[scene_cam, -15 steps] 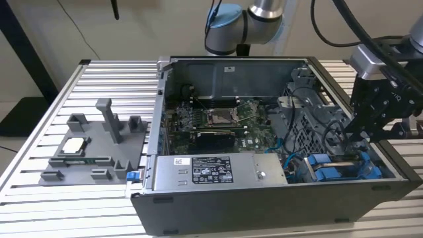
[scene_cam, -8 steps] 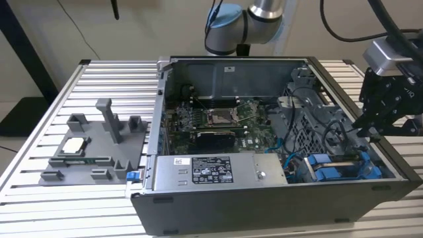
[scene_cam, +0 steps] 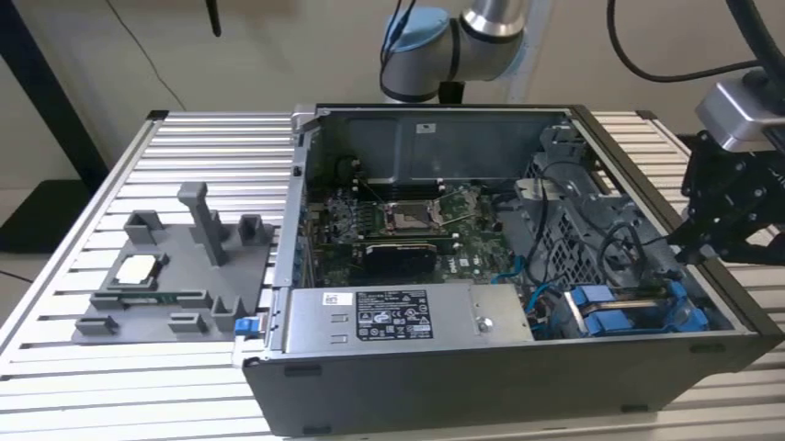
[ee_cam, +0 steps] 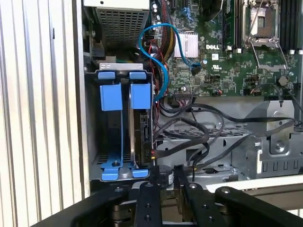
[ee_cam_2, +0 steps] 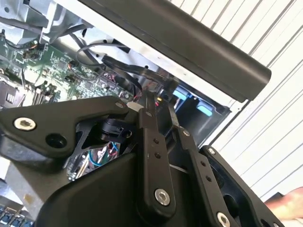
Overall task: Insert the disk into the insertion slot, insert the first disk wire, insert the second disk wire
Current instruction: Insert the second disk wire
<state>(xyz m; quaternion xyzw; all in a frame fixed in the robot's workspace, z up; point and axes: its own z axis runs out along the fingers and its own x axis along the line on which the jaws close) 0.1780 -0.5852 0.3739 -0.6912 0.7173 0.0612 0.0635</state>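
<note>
The disk (ee_cam: 143, 137) stands on edge in its blue carrier (ee_cam: 140, 94) inside the insertion slot (ee_cam: 120, 67), at the near corner of the open case on the exterior view's right (scene_cam: 620, 310). A second blue carrier (ee_cam: 111, 97) sits beside it. Black wires (ee_cam: 189, 137) loop from the disk's side toward the motherboard. My gripper (ee_cam: 165, 189) hovers over the case wall just outside the slot, also in the exterior view (scene_cam: 705, 234). Its fingers (ee_cam_2: 150, 137) stand close together. I cannot tell whether a wire is pinched between them.
A blue cable (ee_cam: 161, 52) curves over the motherboard (ee_cam: 236, 52). The grey labelled power-supply box (scene_cam: 392, 317) lies along the case front. A grey fixture (scene_cam: 172, 276) with small parts sits on the slatted table at the exterior view's left. A hand (ee_cam_2: 286, 201) shows at one edge.
</note>
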